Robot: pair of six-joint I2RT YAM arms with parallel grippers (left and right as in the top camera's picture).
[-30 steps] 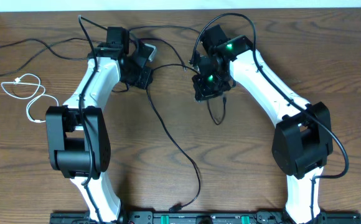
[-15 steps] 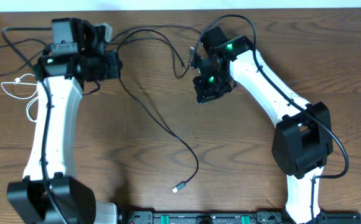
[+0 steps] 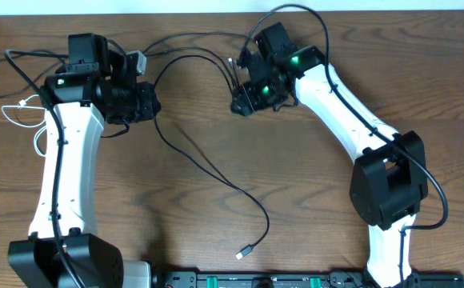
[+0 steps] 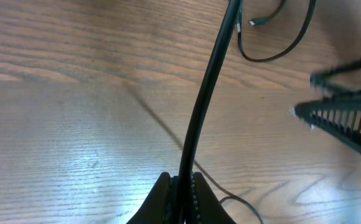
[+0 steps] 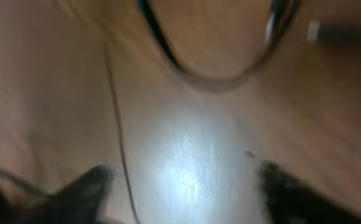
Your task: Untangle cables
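Note:
My left gripper (image 3: 149, 102) is shut on a long black cable (image 3: 208, 168), which trails down the table to its plug (image 3: 242, 254). In the left wrist view the jaws (image 4: 182, 194) pinch that cable (image 4: 202, 106), and it runs up and away. A second black cable (image 3: 190, 54) arcs between the two grippers, with its plug ends near my right gripper (image 3: 238, 102). The right wrist view is blurred. It shows the right gripper (image 5: 183, 186) open, with a thin cable (image 5: 121, 155) lying on the wood between its fingers, nearer the left one. A white cable (image 3: 16, 110) lies at the far left, partly under the left arm.
Thicker black arm cables (image 3: 16, 60) loop near the table's back left edge. The right arm's base (image 3: 340, 280) stands at the right and the left arm's base (image 3: 64, 264) at the lower left. A black rail (image 3: 296, 280) runs along the front edge.
My left arm swung left, dragging the long black cable with it. The right gripper opened and shifted up and to the left.

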